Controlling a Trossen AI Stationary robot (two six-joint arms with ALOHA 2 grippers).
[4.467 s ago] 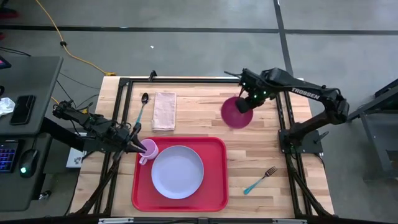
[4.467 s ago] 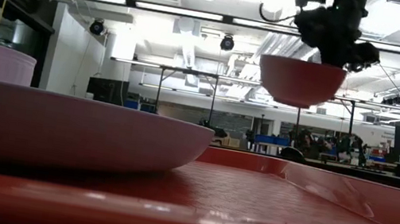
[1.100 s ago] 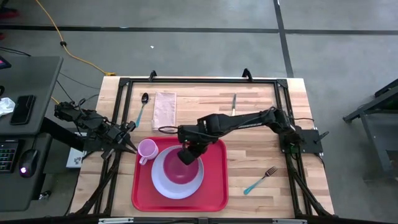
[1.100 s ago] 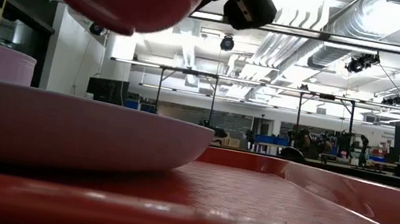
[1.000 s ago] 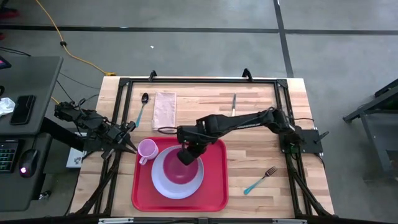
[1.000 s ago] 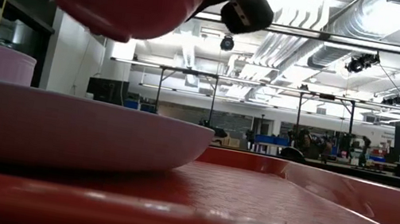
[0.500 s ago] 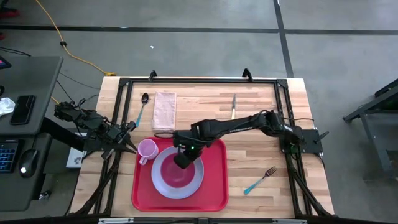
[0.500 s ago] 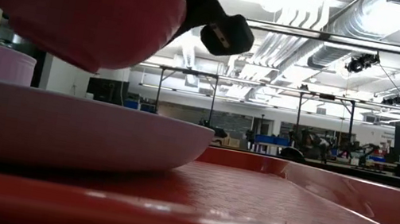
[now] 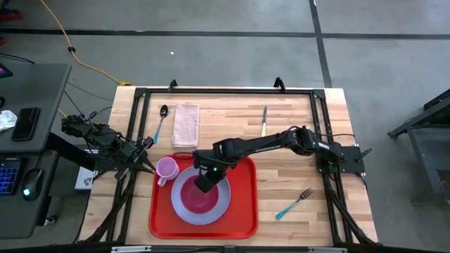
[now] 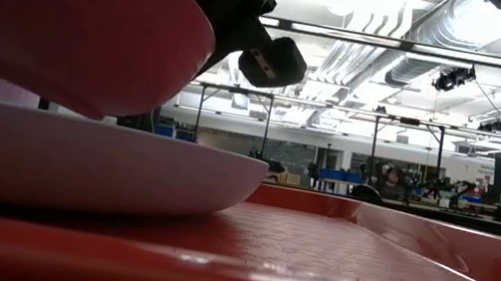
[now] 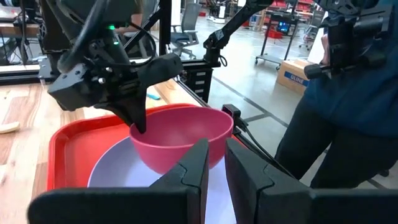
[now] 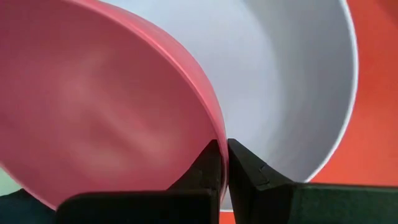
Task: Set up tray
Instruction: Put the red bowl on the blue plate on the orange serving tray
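Note:
A red tray (image 9: 242,211) lies at the table's near middle with a lavender plate (image 9: 223,202) on it. A pink cup (image 9: 166,169) stands in the tray's far left corner. My right gripper (image 9: 204,181) is shut on a magenta bowl (image 9: 199,200) low over the plate's middle. In the low view the bowl (image 10: 68,21) is tilted close above the plate (image 10: 125,166). My left gripper (image 9: 150,166) waits just left of the cup. Its fingers (image 11: 198,163) stand a little apart with nothing seen between them. My right gripper pinches the bowl's rim (image 12: 219,138) on its far right side, one finger (image 12: 208,163) inside and one (image 12: 245,163) outside. The fingers slant down from the far right. The bowl hangs tilted over the plate; whether its base touches the plate I cannot tell.
On the bare wood lie a spoon (image 9: 161,121) and a folded napkin (image 9: 186,125) at the far left, a knife (image 9: 264,121) at the far middle and a fork (image 9: 295,202) right of the tray. A person (image 11: 348,112) stands at the table's near side.
My right gripper has sunk toward the plate and moved a long way toward the table's near left, carrying the bowl. The bowl now sits lower and closer over the plate's middle, still tilted.

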